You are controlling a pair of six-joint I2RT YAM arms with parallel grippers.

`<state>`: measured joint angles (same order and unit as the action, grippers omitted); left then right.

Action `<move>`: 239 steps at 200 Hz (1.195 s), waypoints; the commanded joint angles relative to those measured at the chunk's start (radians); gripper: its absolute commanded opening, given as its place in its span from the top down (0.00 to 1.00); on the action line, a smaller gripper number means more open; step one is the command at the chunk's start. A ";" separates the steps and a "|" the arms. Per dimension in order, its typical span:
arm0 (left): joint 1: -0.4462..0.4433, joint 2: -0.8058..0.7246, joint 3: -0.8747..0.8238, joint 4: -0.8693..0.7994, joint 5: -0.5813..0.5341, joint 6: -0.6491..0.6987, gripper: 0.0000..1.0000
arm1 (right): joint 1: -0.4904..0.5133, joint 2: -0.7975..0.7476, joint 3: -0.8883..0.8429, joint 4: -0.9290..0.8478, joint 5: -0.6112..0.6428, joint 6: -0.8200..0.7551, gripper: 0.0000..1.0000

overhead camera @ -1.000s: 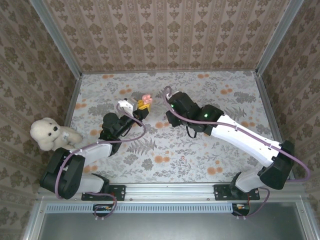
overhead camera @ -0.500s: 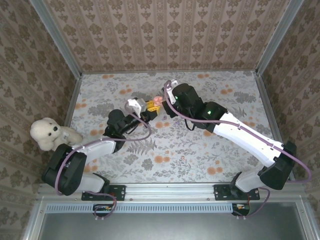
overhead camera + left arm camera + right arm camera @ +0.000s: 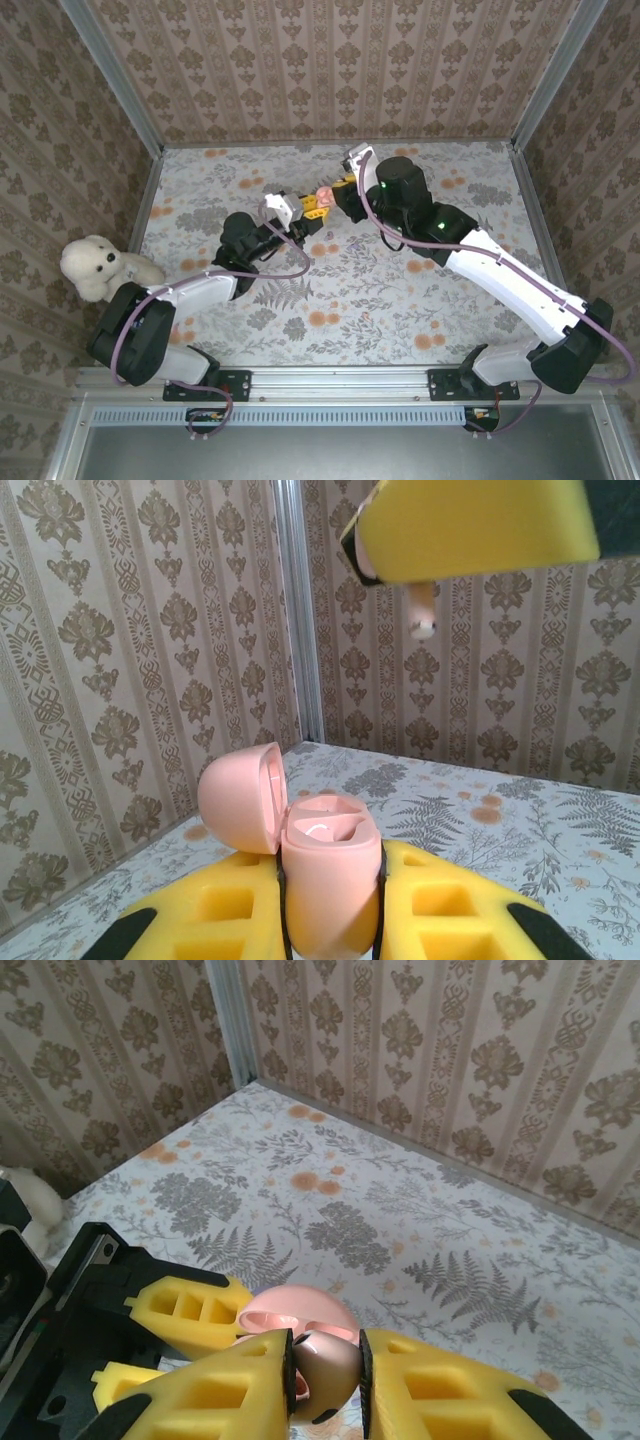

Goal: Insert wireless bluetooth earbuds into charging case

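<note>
Right claw [image 3: 326,1378] around half-hidden earbud [image 3: 327,1363].

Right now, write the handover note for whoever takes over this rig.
Left end effector: shut on the charging case, held upright, lid open.
Right end effector: shut on an earbud, above the case's opening and not touching it.
Done: case and earbud both gripped, case open.
Left: line up the earbud, lower it into its socket, release.
</note>
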<state>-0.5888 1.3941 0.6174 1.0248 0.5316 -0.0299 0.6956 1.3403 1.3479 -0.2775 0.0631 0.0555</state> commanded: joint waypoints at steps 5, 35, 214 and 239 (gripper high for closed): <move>-0.007 0.004 0.044 0.038 0.016 -0.003 1.00 | -0.031 -0.029 -0.022 0.057 -0.115 0.027 0.75; -0.009 0.006 0.059 0.038 0.023 -0.007 1.00 | -0.045 -0.025 -0.024 0.057 -0.152 0.042 0.75; -0.020 0.012 0.084 0.028 0.035 -0.018 1.00 | -0.051 0.007 -0.044 0.098 -0.108 0.021 0.75; -0.023 0.012 0.083 0.028 0.034 -0.018 1.00 | -0.051 0.013 -0.043 0.098 -0.110 0.022 0.75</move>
<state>-0.6018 1.4017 0.6640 1.0248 0.5468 -0.0330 0.6476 1.3422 1.3125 -0.2077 -0.0597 0.0814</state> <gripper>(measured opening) 0.207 0.248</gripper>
